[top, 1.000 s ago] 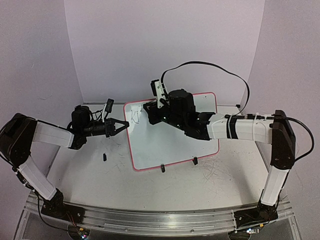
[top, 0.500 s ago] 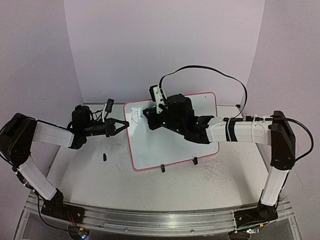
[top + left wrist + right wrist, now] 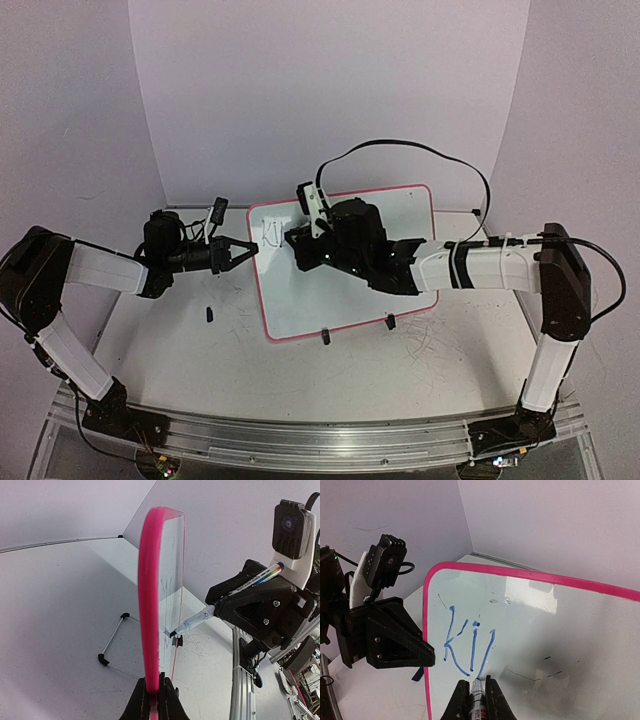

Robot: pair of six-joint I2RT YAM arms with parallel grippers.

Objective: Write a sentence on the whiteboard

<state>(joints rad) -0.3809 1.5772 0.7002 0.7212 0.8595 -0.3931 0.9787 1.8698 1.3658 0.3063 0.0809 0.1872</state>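
The whiteboard (image 3: 340, 295), white with a pink frame, stands tilted on the table. My left gripper (image 3: 248, 252) is shut on the pink left edge (image 3: 150, 605), with the jaws pinching the frame (image 3: 154, 692). My right gripper (image 3: 298, 244) is over the board's upper left, shut on a marker (image 3: 479, 700). The marker's tip touches the board at the foot of a fresh blue stroke. The sentence (image 3: 470, 642) reads "Ki" plus one slanted stroke, in blue. From the left wrist view the marker (image 3: 225, 600) slants down to the board face.
Two black clip feet (image 3: 325, 337) (image 3: 390, 322) hold the board's near edge. A small black piece (image 3: 209, 314) lies on the tabletop left of the board. Grey scribbles (image 3: 425, 340) mark the table at right. A black cable (image 3: 400, 150) arcs above the right arm.
The right gripper and marker have shifted slightly left and nearer across the board, and the blue writing has gained strokes. The left gripper has stayed on the frame.
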